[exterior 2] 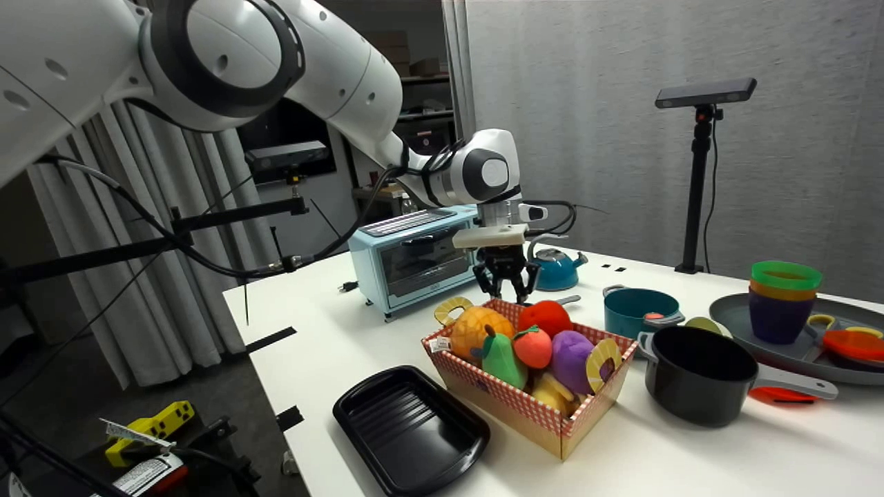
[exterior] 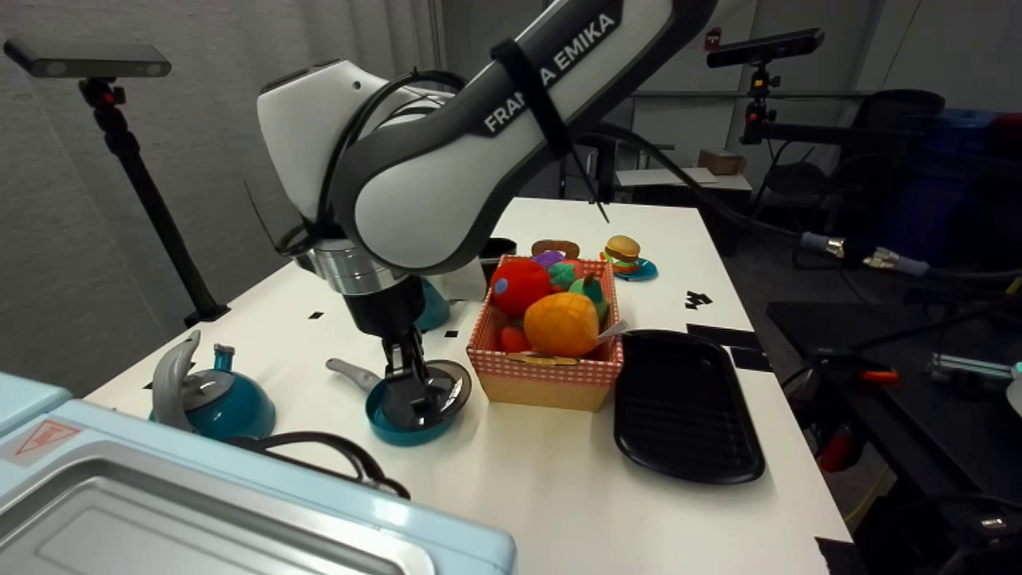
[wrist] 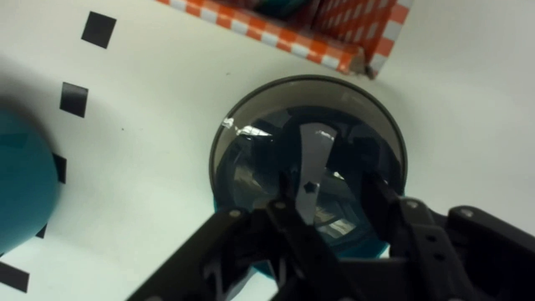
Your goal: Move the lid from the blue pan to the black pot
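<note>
The lid [wrist: 267, 163] is round, dark and see-through, with a grey handle [wrist: 313, 167]. It lies on the blue pan [wrist: 359, 248], shifted toward the basket and overhanging the pan's rim. In an exterior view the lid [exterior: 457, 382] and the blue pan [exterior: 403, 434] show under my gripper [exterior: 413, 393]. In the wrist view my gripper [wrist: 328, 188] is open, its fingers either side of the lid's handle, with a gap at the right finger. My gripper [exterior 2: 511, 295] also shows apart-fingered behind the basket, which hides the lid. The black pot [exterior 2: 701, 379] stands uncovered, grey handles outward.
A checked basket [exterior: 551, 375] of plush fruit stands close beside the pan. A black tray [exterior: 687, 407], a toaster oven [exterior 2: 414, 255], a kettle [exterior: 231, 403] and a deeper blue pot [exterior 2: 639, 310] stand around. A grey plate [exterior 2: 732, 310] with cups lies beyond the black pot.
</note>
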### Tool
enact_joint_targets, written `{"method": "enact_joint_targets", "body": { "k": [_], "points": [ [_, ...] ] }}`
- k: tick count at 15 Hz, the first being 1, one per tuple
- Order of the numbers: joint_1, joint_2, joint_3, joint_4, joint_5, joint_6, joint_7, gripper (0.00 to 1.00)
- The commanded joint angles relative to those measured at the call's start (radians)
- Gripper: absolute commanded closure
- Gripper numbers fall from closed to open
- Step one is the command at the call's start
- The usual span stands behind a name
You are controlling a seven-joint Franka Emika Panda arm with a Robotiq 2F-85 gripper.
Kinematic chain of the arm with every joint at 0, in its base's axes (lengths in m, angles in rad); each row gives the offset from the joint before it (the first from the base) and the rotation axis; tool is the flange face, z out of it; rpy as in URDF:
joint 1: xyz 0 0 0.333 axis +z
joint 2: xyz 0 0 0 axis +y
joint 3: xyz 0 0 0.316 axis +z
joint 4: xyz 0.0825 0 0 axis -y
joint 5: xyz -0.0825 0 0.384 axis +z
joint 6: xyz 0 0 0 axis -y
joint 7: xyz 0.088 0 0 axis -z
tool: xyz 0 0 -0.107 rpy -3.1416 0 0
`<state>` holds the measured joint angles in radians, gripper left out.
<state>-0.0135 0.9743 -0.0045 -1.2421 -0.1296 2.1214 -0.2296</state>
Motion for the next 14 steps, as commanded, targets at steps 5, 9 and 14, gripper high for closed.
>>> {"method": "enact_joint_targets", "body": {
  "k": [5, 9, 14],
  "points": [
    [-0.017, 0.051, 0.01, 0.093, 0.01, -0.031, -0.017, 0.97],
    [-0.022, 0.057, 0.019, 0.102, 0.025, -0.037, -0.018, 0.96],
    [-0.015, 0.065, 0.007, 0.107, 0.016, 0.003, -0.005, 0.96]
  ]
}}
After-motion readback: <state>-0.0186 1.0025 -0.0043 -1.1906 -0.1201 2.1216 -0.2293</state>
